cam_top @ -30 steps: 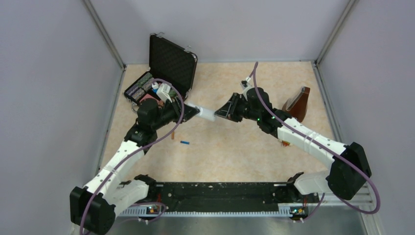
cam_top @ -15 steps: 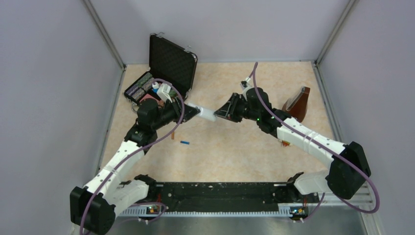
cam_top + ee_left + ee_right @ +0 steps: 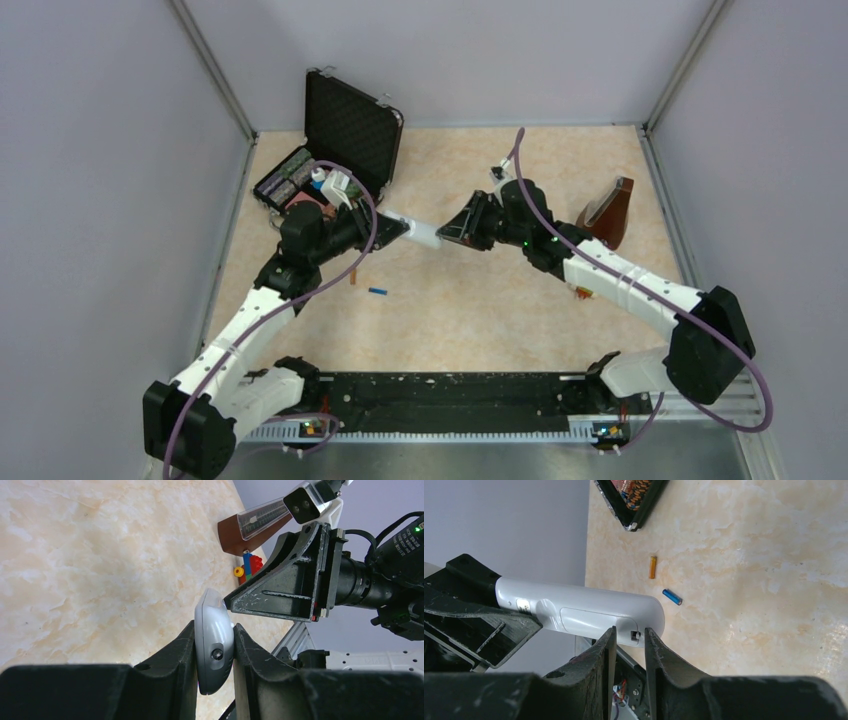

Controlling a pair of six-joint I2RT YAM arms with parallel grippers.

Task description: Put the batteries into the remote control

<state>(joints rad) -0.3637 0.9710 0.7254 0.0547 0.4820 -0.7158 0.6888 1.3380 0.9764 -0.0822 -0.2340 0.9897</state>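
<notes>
1. The remote control [image 3: 415, 233] is lifted off the bench [image 3: 480, 310] and spans the gap between the two arms.
2. The left end effector [image 3: 215, 630] is clamped on one rounded end of it, with a finger on each broad face.
3. The right end effector [image 3: 629, 630] is at the other end with its fingers set narrow around a small tab on the back panel. Whether they pinch it I cannot tell.
4. The remote looks like a light, rigid plastic shell, smooth and probably slippery. A grip across the flat faces should hold better than one on the curved tip. The panel looks thin, so prying calls for little force.
5. The batteries lie loose on the bench below the left arm, the orange battery [image 3: 652, 567] and the blue battery [image 3: 672, 596] near each other but not touching. Both are small, hard and likely to roll, so each is best pinched across its middle.
6. The bench is a flat, marbled beige surface enclosed by plain grey walls.
7. An open black case [image 3: 340, 135] stands at the far left, and a brown metronome [image 3: 608, 212] and toy blocks [image 3: 248, 567] stand to the right, well apart from the batteries.
</notes>
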